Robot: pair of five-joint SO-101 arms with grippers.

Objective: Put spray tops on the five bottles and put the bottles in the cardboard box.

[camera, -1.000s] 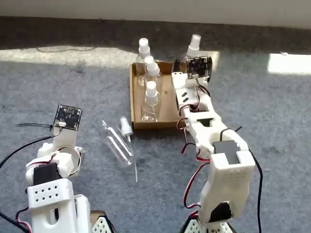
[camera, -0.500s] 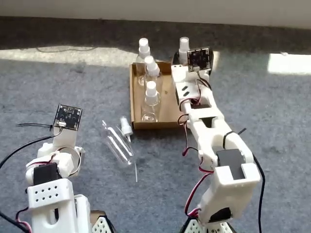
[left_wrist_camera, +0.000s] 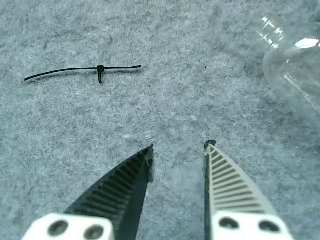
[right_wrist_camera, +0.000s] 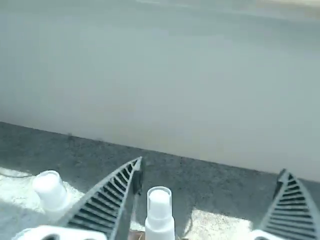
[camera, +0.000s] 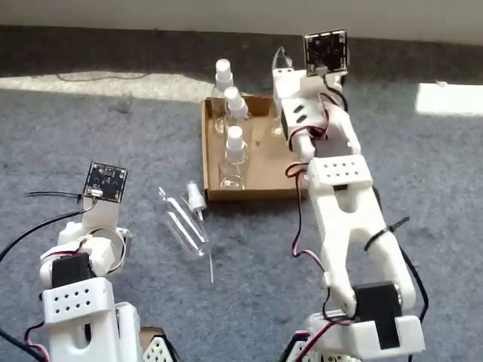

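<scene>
High view: right arm [camera: 336, 181] lies over right side of box [camera: 213, 151], upper centre, hiding that edge and whatever stands under it. Right claw [right_wrist_camera: 211, 167] wide apart, holding nothing, raised clear of capped bottle [right_wrist_camera: 159, 200]; bottle body cut off. Three capped bottles [camera: 235, 143] upright along box's left side; rearmost in or behind box, cannot tell. Loose bottle [camera: 181, 222] on its side on carpet [camera: 423, 188], centre left, below box; spray top [camera: 195, 197] beside it, not fitted. Left claw [left_wrist_camera: 177, 146] apart, holding nothing, over carpet near loose bottle; cable tie [left_wrist_camera: 85, 70] close by.
</scene>
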